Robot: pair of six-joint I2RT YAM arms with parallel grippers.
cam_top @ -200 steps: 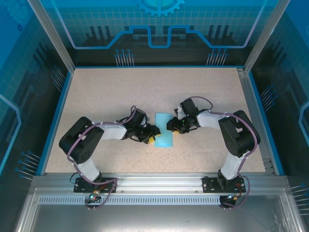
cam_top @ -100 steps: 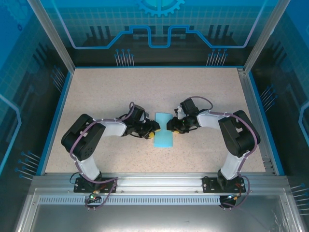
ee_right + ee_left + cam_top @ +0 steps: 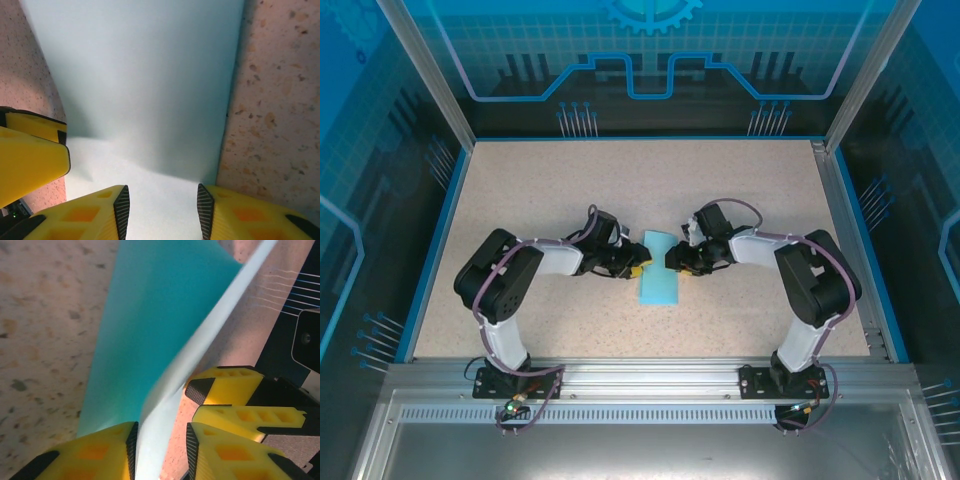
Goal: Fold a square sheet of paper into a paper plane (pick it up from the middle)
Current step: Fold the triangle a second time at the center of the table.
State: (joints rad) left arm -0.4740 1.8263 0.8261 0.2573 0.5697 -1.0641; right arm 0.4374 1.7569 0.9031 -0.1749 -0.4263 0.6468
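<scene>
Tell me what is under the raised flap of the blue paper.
Under the raised flap, the left wrist view shows a lower layer of the same paper lying on the speckled table. Whatever is beneath that layer is covered.

No text, label, brand, number or sign can be read on anything here.

On my left wrist feed, the square sheet of paper (image 3: 150,305) has a raised flap with a blurred edge, and it runs out of frame at 1 and 6 o'clock. The left arm's fingers (image 3: 85,455) are cropped at 6 o'clock. On the right wrist feed the sheet overruns 12 and 6 o'clock, and the right arm's fingers (image 3: 85,215) are cropped likewise. From above, both pairs of tips are too small for me to read.
</scene>
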